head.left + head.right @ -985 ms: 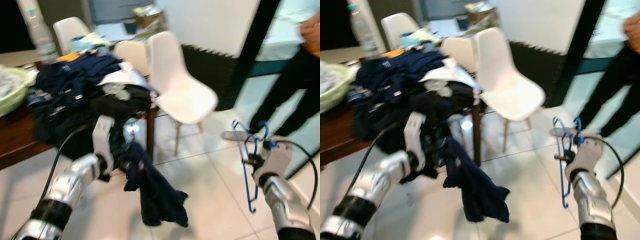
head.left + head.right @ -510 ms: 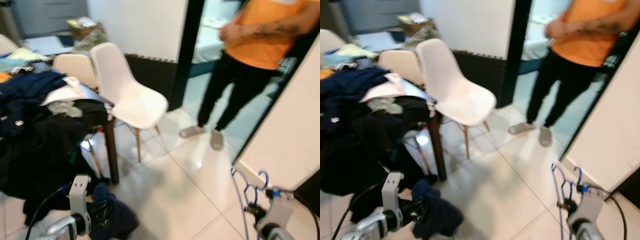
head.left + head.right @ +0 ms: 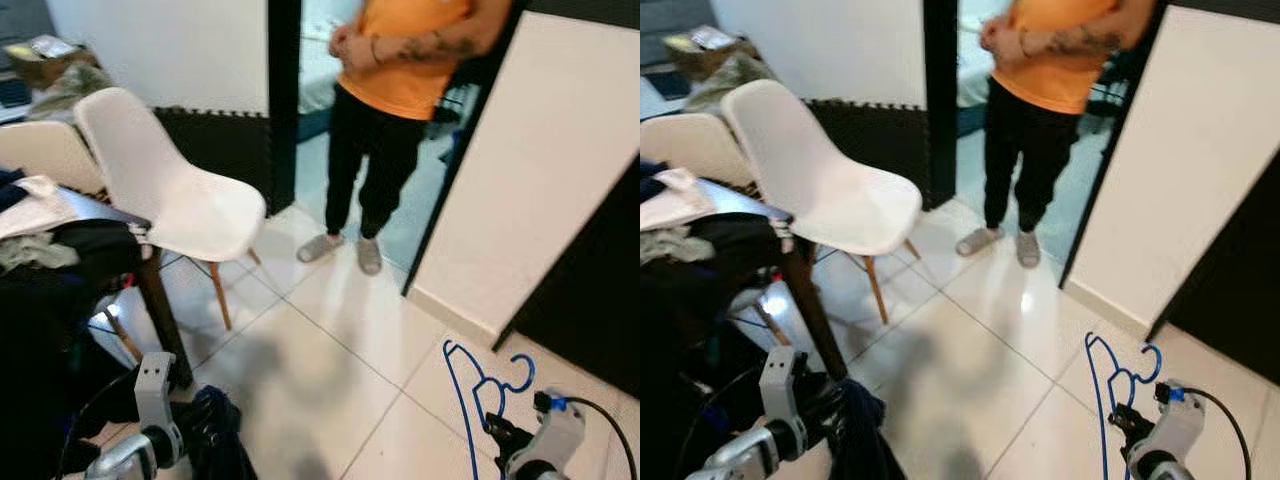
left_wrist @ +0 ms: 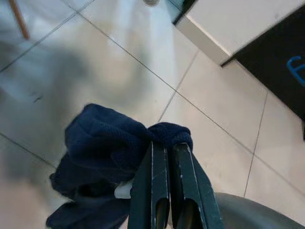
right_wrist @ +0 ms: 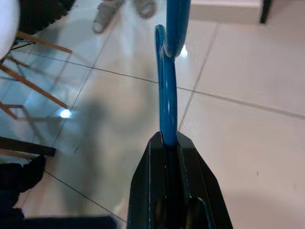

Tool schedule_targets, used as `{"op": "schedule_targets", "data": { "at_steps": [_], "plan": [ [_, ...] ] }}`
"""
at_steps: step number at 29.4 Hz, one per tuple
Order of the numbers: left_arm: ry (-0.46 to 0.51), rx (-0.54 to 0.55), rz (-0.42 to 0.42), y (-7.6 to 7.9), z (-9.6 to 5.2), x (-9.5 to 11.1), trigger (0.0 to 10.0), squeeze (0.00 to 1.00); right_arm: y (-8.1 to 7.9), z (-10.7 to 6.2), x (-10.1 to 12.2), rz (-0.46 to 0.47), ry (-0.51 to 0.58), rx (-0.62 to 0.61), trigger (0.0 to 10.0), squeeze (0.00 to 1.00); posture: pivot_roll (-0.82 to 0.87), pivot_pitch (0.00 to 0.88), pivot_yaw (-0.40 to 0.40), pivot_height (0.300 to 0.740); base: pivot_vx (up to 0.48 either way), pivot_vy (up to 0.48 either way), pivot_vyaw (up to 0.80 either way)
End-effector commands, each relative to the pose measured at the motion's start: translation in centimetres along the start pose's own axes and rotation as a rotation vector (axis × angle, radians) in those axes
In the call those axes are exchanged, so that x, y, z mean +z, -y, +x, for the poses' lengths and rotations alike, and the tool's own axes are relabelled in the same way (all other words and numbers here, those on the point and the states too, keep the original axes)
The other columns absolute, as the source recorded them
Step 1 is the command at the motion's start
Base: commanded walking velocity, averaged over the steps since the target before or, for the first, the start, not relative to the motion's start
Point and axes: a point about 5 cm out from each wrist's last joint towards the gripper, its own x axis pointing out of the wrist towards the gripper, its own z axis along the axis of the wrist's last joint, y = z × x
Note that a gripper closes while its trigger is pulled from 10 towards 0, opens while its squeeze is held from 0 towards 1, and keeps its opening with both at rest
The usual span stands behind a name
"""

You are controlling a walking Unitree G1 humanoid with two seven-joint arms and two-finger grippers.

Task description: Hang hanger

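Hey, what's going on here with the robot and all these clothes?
The robot is carrying laundry through a tiled room. Its right gripper is shut on a blue hanger, and its left gripper is shut on a dark blue garment. Nothing is hung yet. A white chair stands beside a table piled with clothes, and a person stands in the doorway ahead.

We are inside a lived-in home: glossy pale floor tiles (image 3: 350, 330), white moulded chairs (image 3: 165, 190) drawn up to a dark wooden table (image 3: 150, 290) at left, heaped with unsorted clothes (image 3: 60, 250). A person (image 3: 395, 100) in an orange top stands in the far doorway (image 3: 285, 100), beside a plain white wall (image 3: 530, 180).
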Motion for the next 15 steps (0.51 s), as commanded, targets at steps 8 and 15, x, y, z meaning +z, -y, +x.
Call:
{"op": "schedule_targets", "data": {
  "at_steps": [8,15],
  "plan": [
    [0.031,-0.016,0.012,0.1,-0.25,0.05,10.0,0.0,0.21,-0.27,-0.18,0.029,0.004,0.019,10.0,0.0,0.07,0.056,-0.03,0.74,0.0,0.0,-0.79],
    [0.035,-0.02,0.015,-0.13,-0.19,0.06,10.0,0.0,0.14,-0.23,-0.19,0.044,0.005,0.03,10.0,0.0,0.07,0.061,-0.024,0.74,0.0,0.0,-0.79]
  ]
}}
